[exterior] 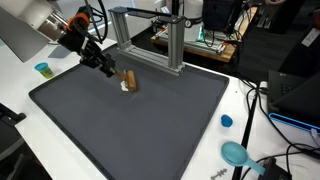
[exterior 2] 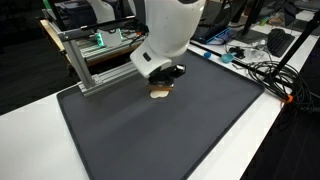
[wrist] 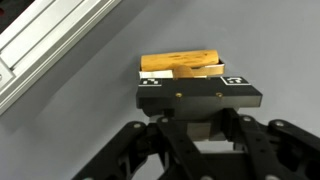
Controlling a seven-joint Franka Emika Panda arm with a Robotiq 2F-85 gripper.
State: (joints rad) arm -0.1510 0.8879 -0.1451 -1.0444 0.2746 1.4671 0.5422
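A tan wooden block (wrist: 180,60) with a white piece along its underside sits right at my fingertips in the wrist view, its near side hidden behind them. My gripper (wrist: 200,88) is shut on it. In both exterior views the gripper (exterior: 113,72) (exterior 2: 166,80) reaches down to the block (exterior: 128,80) (exterior 2: 160,93) at the far part of the dark grey mat (exterior: 130,130) (exterior 2: 160,135). I cannot tell whether the block touches the mat.
An aluminium frame (exterior: 150,35) (exterior 2: 100,58) (wrist: 40,50) stands just behind the block at the mat's far edge. On the white table lie a small green tub with a blue lid (exterior: 42,69), a blue cap (exterior: 227,121) and a teal scoop (exterior: 237,153). Cables (exterior 2: 262,70) run along one side.
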